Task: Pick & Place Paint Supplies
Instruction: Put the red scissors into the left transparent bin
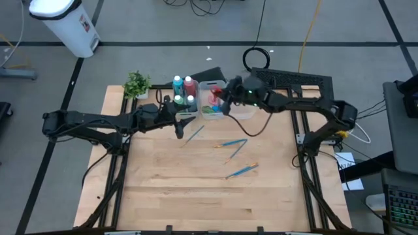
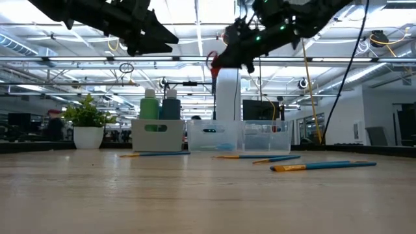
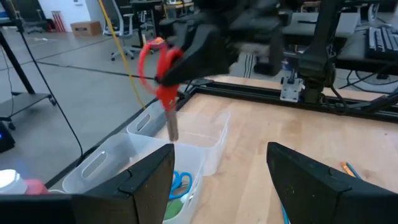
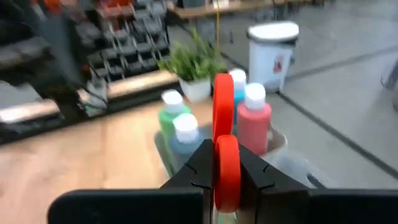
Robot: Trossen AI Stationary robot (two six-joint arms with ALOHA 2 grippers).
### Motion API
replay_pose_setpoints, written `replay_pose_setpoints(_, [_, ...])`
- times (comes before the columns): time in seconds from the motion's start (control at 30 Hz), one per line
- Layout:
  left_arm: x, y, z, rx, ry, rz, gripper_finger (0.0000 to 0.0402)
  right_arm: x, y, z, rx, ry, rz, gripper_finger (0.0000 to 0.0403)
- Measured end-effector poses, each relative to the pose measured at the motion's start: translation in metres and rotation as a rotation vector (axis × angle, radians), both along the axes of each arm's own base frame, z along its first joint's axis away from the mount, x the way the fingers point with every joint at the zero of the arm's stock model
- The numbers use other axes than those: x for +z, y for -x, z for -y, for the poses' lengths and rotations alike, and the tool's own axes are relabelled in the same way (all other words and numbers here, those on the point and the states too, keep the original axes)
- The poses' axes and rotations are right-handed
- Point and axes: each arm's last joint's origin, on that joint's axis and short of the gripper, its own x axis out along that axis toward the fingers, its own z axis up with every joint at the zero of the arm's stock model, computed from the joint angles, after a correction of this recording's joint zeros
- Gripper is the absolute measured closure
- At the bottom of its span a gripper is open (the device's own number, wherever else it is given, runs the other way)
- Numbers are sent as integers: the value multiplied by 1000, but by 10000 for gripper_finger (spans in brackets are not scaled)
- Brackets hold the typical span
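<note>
Two arms are over the table (image 1: 196, 183): the right hand (image 1: 221, 98) grips the red scissors (image 3: 159, 78) above the middle bin (image 3: 186, 155), so the placing step is in hand; next it should lower and release. The left hand (image 1: 177, 121) waits open near the brushes (image 1: 232, 142)

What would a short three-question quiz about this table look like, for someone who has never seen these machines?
1. True or false: the right tool holds red scissors above the bins.
2. Which tool is open? A) left tool B) right tool
3. Fill in: the loose brushes lie on the ____.

Key:
1. True. The scissors hang in its shut grip over the clear bins.
2. A. The left tool is open and holds nothing, beside the bin of paint bottles.
3. Table. Several blue and orange brushes lie on the bare wood.
</note>
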Motion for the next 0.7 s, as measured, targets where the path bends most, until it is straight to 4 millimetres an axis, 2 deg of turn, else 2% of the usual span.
replay_pose_setpoints(0.13, [0, 0, 0, 1, -1, -1, 144, -16, -18, 16, -22, -22, -48, 390])
replay_pose_setpoints(0.3, [-1, 0, 0, 1, -1, -14, 144, -50, -33, 34, -48, -62, -131, 390])
replay_pose_setpoints(0.5, [-3, 1, 0, 2, 9, -28, 144, -87, -33, 53, -108, -163, -212, 390])
replay_pose_setpoints(0.7, [-4, 1, 0, 5, 28, -34, 144, -99, -32, 56, -121, -208, -259, 387])
